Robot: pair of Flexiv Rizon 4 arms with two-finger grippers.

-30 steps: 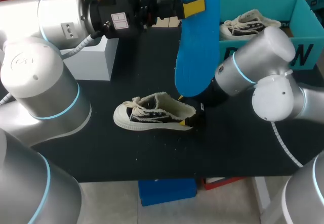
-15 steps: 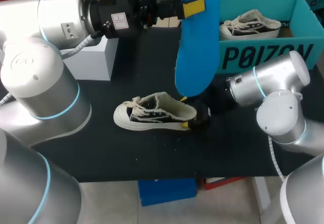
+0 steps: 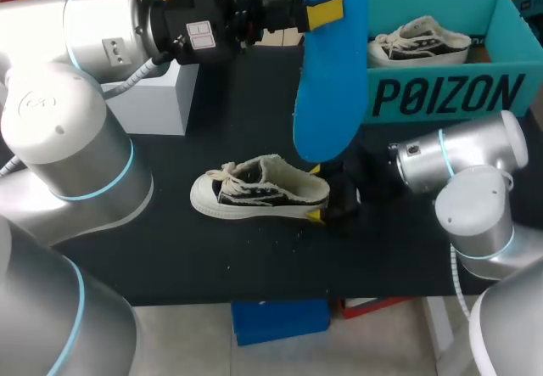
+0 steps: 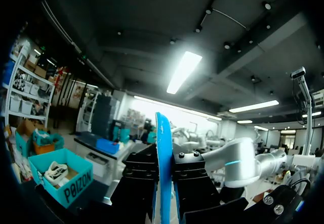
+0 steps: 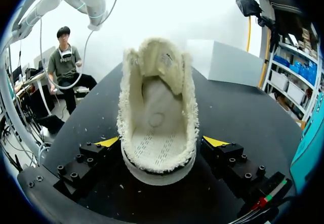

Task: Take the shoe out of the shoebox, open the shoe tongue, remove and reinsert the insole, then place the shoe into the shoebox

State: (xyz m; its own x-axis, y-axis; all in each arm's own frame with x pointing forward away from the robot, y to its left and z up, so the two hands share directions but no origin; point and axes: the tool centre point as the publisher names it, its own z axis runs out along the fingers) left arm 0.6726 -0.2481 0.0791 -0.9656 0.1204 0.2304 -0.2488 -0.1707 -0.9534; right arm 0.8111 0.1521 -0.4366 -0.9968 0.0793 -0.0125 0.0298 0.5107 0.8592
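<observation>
While left gripper (image 3: pixel 323 13) pinches insole (image 3: pixel 333 79) upright at 12 o'clock, clear for reinsertion, I have right gripper (image 5: pixel 162 142) spread astride heel of shoe (image 3: pixel 254 191) at table centre, not touching, likely to brace it. Shoebox (image 3: pixel 441 96) at 2 o'clock.

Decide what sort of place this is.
Probably a robotics lab bench: the left gripper holds up a blue insole over a black table, with a shoe and a teal shoebox on it.
</observation>
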